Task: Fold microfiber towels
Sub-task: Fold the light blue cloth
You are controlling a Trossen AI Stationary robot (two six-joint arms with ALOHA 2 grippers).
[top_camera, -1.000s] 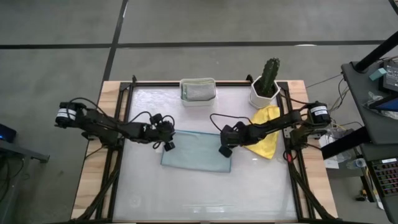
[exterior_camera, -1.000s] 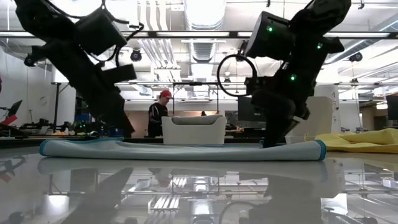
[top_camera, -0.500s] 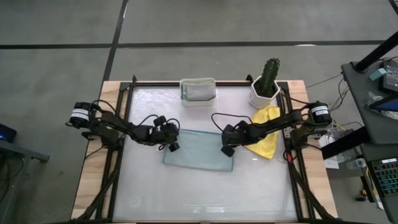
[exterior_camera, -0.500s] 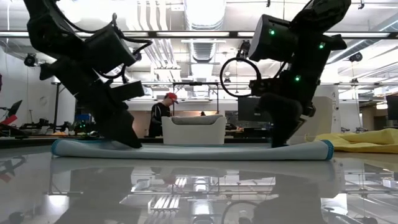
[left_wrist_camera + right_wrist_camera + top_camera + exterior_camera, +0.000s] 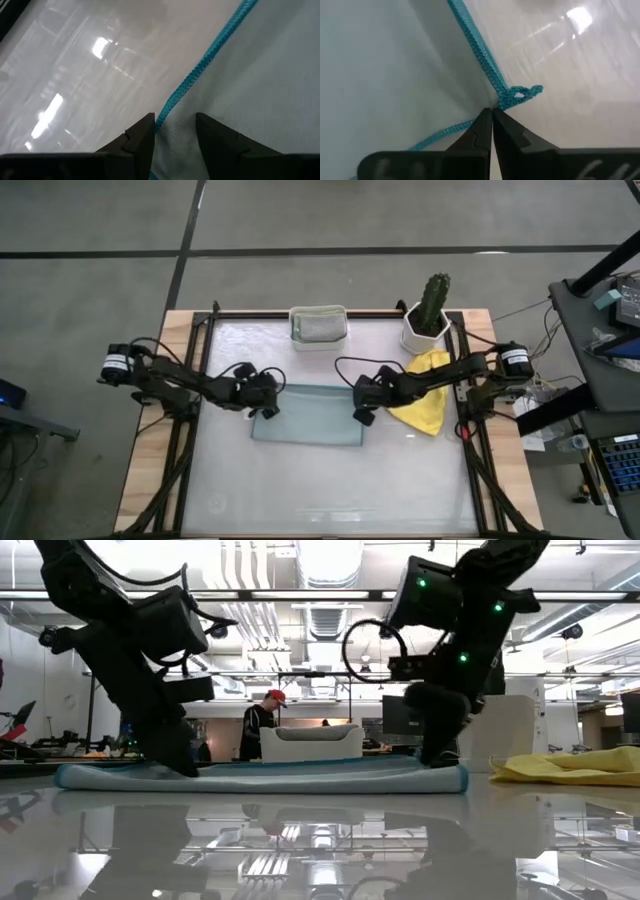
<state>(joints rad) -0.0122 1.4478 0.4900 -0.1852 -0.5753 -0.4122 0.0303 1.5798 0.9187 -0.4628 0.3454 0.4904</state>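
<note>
A pale blue-grey towel (image 5: pixel 310 415) with a bright blue stitched hem lies folded flat on the middle of the glossy table. My left gripper (image 5: pixel 268 410) is down at the towel's left end. It is open, with one finger over the cloth, one over the bare table and the hem (image 5: pixel 200 70) between them. My right gripper (image 5: pixel 362 416) is at the towel's right end, shut on a corner. A yellow towel (image 5: pixel 430 420) lies crumpled on the table under the right arm. My left gripper (image 5: pixel 175 132) stands astride the towel's left hem, slanting down from the table's left; I cannot tell whether its fingertips touch the cloth. My right gripper (image 5: pixel 492 115) pinches a hemmed corner (image 5: pixel 512 96) at the towel's right end between its shut fingertips. It comes slanting down from the table's right. One layer or several, I cannot tell. The rest of the towel lies on the table.
A white tub (image 5: pixel 296 330) holding a grey-green cloth (image 5: pixel 320 326) stands at the far edge. To its right is a cactus in a white pot (image 5: pixel 425 332). The near half of the table (image 5: pixel 320 490) is bare. A person (image 5: pixel 258 725) stands in the room behind.
The blue-grey towel has slid a little toward the table's left and far edges, staying flat, with my right gripper shut on its corner. My left gripper has sunk onto the towel's left end, tipped more steeply, and gone slightly toward the left edge.
</note>
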